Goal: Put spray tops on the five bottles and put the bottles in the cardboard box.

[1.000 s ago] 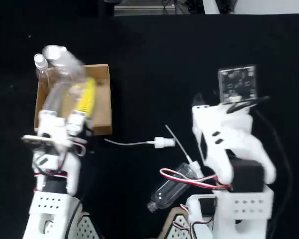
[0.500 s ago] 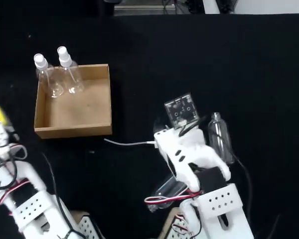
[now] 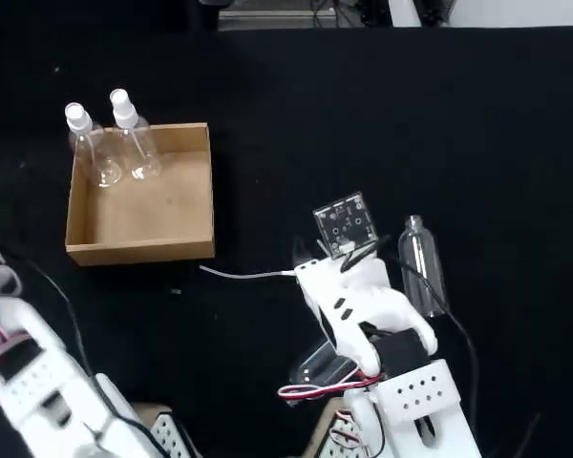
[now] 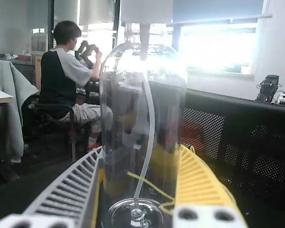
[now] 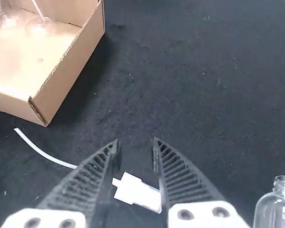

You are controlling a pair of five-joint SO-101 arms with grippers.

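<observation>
Right gripper [image 5: 135, 142] slightly open, spray top [image 5: 135, 192] lying between jaws, its thin tube [image 5: 42, 151] pointing left toward cardboard box [image 5: 66, 61]. Left gripper [image 4: 141, 154] well apart, pinching bottle [image 4: 142, 95] with top on.

The black table [image 3: 296, 114] is bearing the cardboard box [image 3: 138, 250], a loose spray top [image 5: 135, 191], a capless bottle [image 3: 422, 262] and a second bottle [image 3: 317, 361], both lying flat.

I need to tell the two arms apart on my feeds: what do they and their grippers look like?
The left arm and right arm are white plastic with black motors. The left gripper has one white ribbed finger and one yellow; the right gripper has two dark ribbed fingers. The right arm carries red-and-white cables and a small circuit board.
</observation>
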